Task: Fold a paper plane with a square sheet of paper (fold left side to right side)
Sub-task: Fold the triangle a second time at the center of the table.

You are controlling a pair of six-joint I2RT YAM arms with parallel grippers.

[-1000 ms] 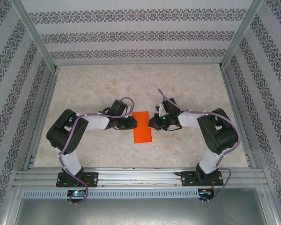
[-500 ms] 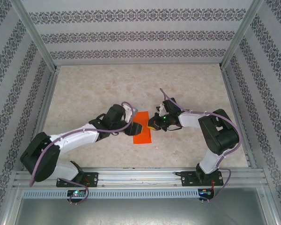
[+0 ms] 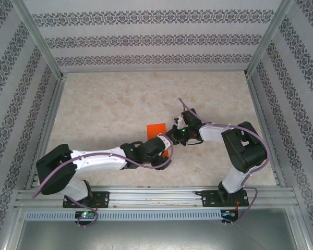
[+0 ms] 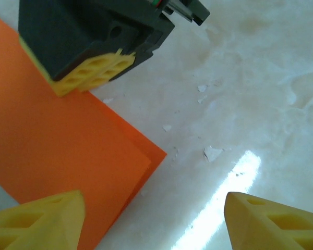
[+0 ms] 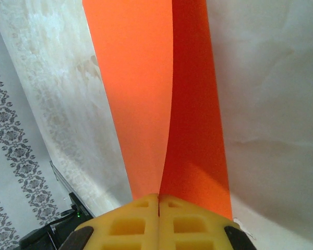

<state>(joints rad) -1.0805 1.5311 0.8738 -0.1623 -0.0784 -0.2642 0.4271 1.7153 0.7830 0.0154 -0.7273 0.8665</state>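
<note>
The pale marbled tabletop takes up the middle of the overhead view. The left arm stretches low across it from the lower left toward centre, and the right arm bends in from the right. Between them lies the sheet, already doubled into a narrow strip whose long axis runs up and down the frame; its lower part is hidden under the left arm's wrist. The left hand hangs over that lower end, spread wide. In its wrist view one fingertip sits above the orange at bottom left, the other is over bare stone at bottom right, and the sheet's two-layered corner points between them. So the paper lies up and left of this hand, which is the nearer one for pressing the fold. The right hand is at the strip's right edge, fingers pressed together, and appears to pinch the layers where they meet its seam. Small white scraps dot the stone.
</note>
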